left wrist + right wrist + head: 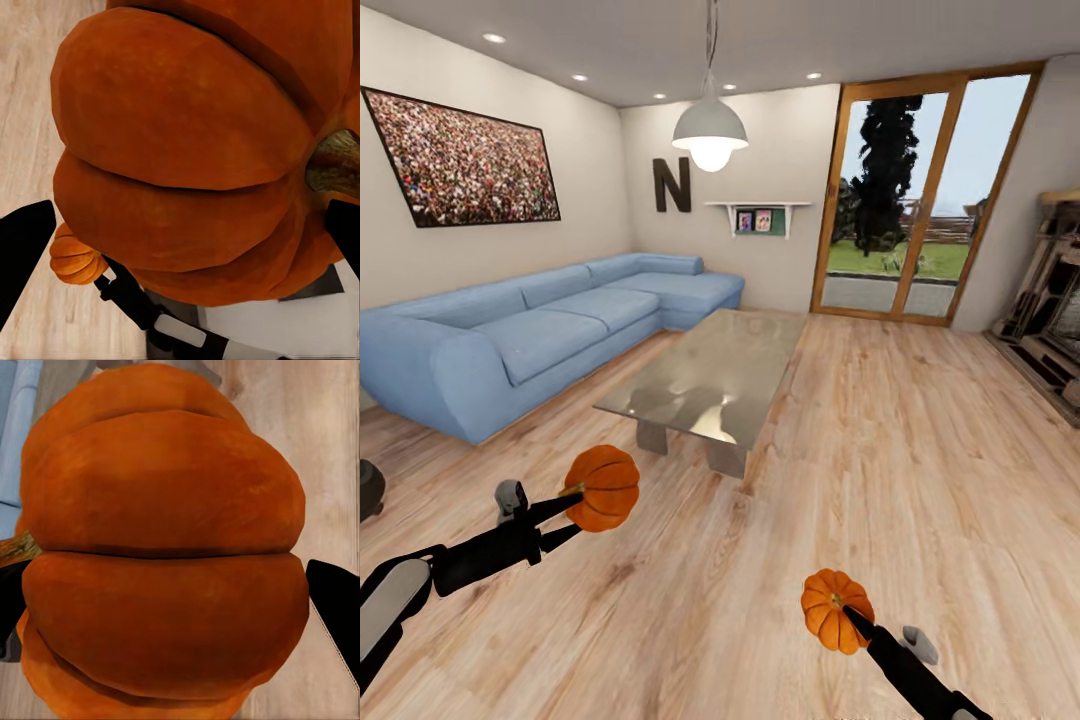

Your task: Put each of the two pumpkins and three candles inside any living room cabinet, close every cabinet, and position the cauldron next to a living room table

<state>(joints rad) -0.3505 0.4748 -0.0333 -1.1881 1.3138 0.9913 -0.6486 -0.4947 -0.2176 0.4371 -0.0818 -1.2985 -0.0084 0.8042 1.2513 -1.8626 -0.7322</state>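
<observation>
Both grippers hold pumpkins above the wooden floor. In the head view my left gripper [573, 510] is shut on the bigger pumpkin [605, 485], low at the left. My right gripper [849, 612] is shut on the smaller pumpkin [832, 600], low at the right. The left wrist view shows the bigger pumpkin [187, 150] close up between black fingers [22, 259], with the smaller pumpkin [75, 256] beyond it. In the right wrist view the smaller pumpkin [165, 547] sits against a black finger [335, 601]. The glass-topped table [710, 370] stands ahead. Candles and cabinet are out of view.
A blue corner sofa [550, 325] runs along the left wall. A fireplace [1060, 300] stands at the right, and glass patio doors [905, 200] are at the back. A dark rounded shape [368, 490], cut off at the left edge, may be the cauldron. Open floor lies right of the table.
</observation>
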